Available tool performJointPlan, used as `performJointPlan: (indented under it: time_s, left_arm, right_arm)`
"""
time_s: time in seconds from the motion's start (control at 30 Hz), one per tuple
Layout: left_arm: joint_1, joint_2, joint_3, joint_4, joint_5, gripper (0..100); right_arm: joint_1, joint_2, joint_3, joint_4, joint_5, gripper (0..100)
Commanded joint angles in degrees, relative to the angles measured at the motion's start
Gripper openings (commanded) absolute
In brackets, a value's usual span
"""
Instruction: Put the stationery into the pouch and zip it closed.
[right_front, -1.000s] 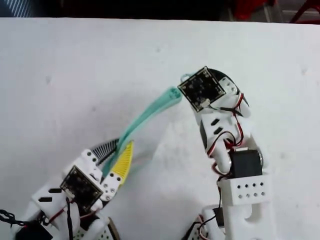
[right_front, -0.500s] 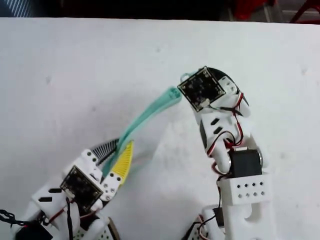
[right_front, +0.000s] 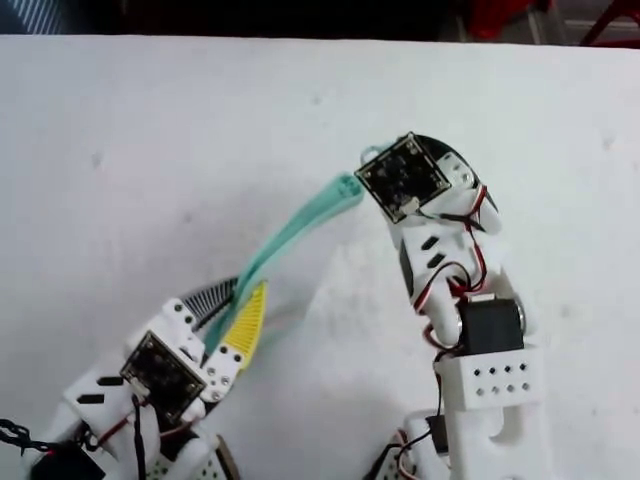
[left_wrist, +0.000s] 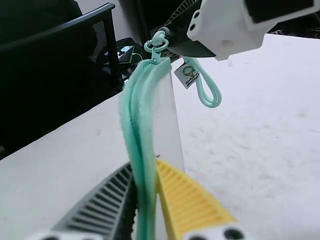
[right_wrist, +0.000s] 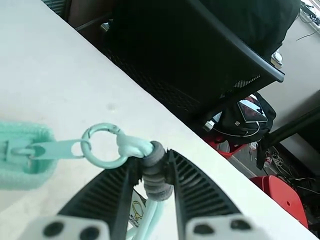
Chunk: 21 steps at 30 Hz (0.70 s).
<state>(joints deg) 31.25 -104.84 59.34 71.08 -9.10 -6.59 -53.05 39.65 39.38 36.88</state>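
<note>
Counted from my remote desk: one mint pouch (right_front: 285, 232) | one zipper pull (right_wrist: 47, 148) | one ring clasp (right_wrist: 101, 145) | one wrist strap (left_wrist: 214, 104) | one tag (left_wrist: 188, 75) | two grippers, left gripper (left_wrist: 144, 167) and right gripper (right_wrist: 152, 160) | one white table (right_front: 150, 150) | one black chair (right_wrist: 200, 65).

A: Office or lab, I'd call it. There's a black mesh chair (right_wrist: 200, 65) just past the table's edge in the right wrist view.

B: Same sort of chair from the left wrist camera, yes. And a plain white table (right_front: 150, 150) runs right across the high view.

A: Cables (right_wrist: 272, 150) on the floor behind that chair, and what looks like a dark bag (right_wrist: 240, 122) lying near them.

B: Upper right of the high view has a red frame (right_front: 510, 18). It's furniture of some kind, can't tell what.

A: And a white arm (right_front: 490, 385) strung with bare red and black wires. That says test bench to me.
</note>
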Motion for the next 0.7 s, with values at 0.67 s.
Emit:
performJointPlan:
  time_s: [0.67]
  left_arm:
    - [-0.5,0.3,-0.6,1.6,-0.4,2]
  right_arm:
    - [5.6,7.3,-3.0,-2.4,0.4,1.7]
